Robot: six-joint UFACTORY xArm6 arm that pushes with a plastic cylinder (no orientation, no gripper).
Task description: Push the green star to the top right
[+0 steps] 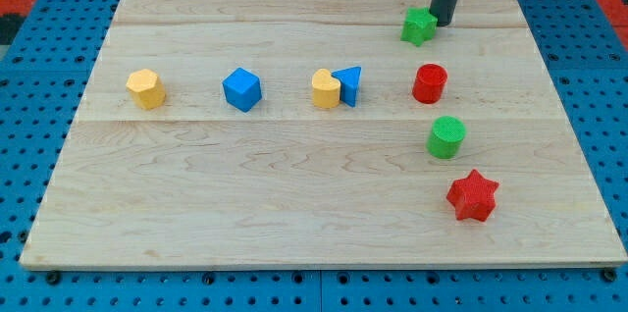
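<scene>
Green is the colour that matters: the green star (419, 26) sits near the surface's top edge, right of centre, and my tip (441, 24) stands just to its right, touching or nearly so. This arm carries no gripper, only the dark rod, so there is nothing spread, pressed together or pinching.

The trouble, as I judge it, is the side I stand on. The top right corner lies beyond my tip, away from the star, so any push from this spot would send the star toward the view's left, the wrong way. Getting behind it means rounding the block, and a clipped point of the star could spin it or nudge it off line. The red cylinder (430, 83) lies close below my tip and could be knocked during a low detour; the green cylinder (446, 137) and red star (473, 195) lie further below.

Far to my tip's left and below sit a blue triangular block (349, 84) touching a yellow block (325, 88), then a blue cube (241, 89) and another yellow block (145, 88).

Pale planked wood forms the surface (245, 214), resting on a blue pegboard (29, 283), with red at the upper corners.
</scene>
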